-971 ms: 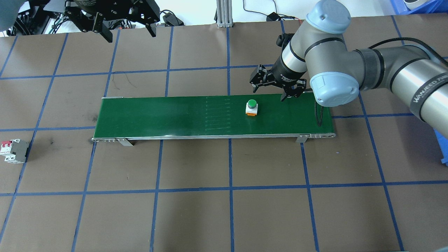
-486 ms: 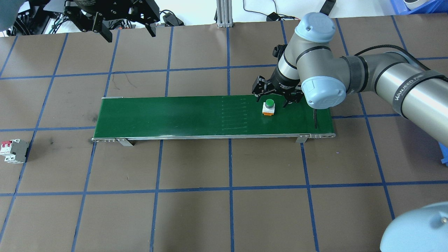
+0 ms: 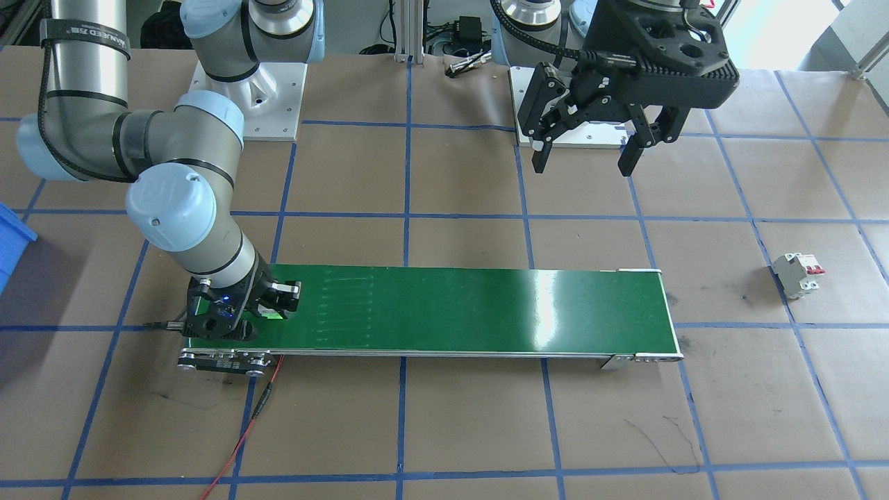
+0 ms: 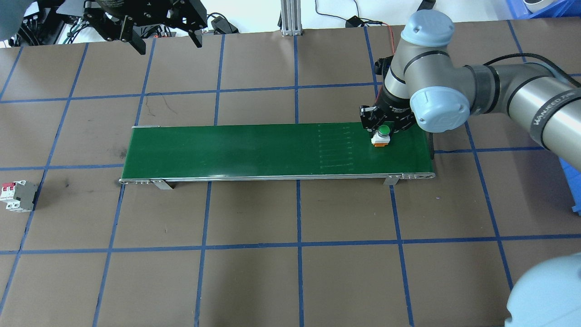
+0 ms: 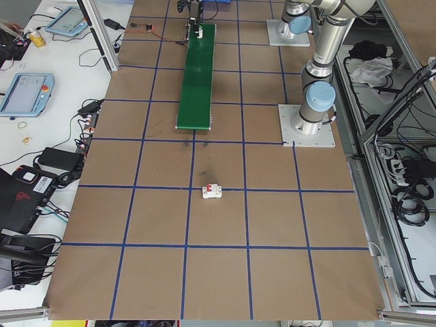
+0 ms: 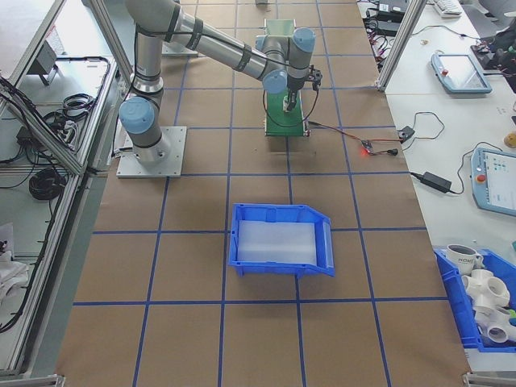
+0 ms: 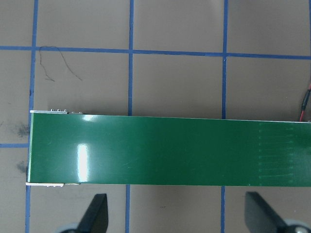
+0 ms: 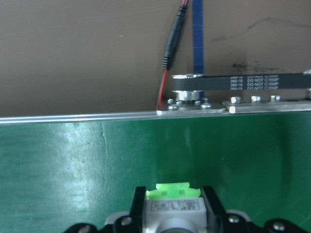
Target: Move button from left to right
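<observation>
Two arms, but only the right gripper (image 4: 384,126) is at the button (image 4: 381,135), straddling it near the green conveyor belt's (image 4: 254,150) right end, apparently clamped on it; the left gripper (image 4: 165,38) hangs open, far away.

Brown gridded table (image 4: 254,281): green belt (image 4: 236,150), breaker (image 4: 18,196).

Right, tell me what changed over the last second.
The button rode along the green belt toward its right end. The right claw followed, came down and now straddles it, apparently closing on it. The left claw stayed open and raised; the circuit breaker didn't move.
</observation>
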{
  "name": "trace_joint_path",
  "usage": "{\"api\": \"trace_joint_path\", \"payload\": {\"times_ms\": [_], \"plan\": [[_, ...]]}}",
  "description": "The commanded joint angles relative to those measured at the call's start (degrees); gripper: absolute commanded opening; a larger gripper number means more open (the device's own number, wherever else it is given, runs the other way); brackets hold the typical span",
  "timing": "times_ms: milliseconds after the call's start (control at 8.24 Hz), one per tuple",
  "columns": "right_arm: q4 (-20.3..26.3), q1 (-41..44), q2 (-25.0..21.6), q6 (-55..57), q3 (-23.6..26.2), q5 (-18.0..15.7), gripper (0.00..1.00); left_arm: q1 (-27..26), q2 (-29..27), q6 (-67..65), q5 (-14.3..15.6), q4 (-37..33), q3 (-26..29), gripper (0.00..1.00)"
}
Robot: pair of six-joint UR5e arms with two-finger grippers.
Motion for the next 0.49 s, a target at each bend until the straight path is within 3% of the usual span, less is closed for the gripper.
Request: {"api": "trace_joint_path", "payload": {"times_ms": [0, 121, 364], "plan": [[9.53, -5.35, -3.33, -12.7, -4.88, -3.21, 0.0, 0.0, -0.04, 0.0, -0.02, 0.05, -0.09, 1.0], [16.28, -8.42, -5.08, -21.01, -8.66, -4.62, 0.0, -0.09, -0.04, 0.0, -0.02, 0.05, -0.09, 1.0], [19.25, -16.32, -8.43, -43.04, -9.67, -10.23, 0.0, 0.0, 0.22, 0.0, -0.02, -0.04, -0.17, 1.0]]}}
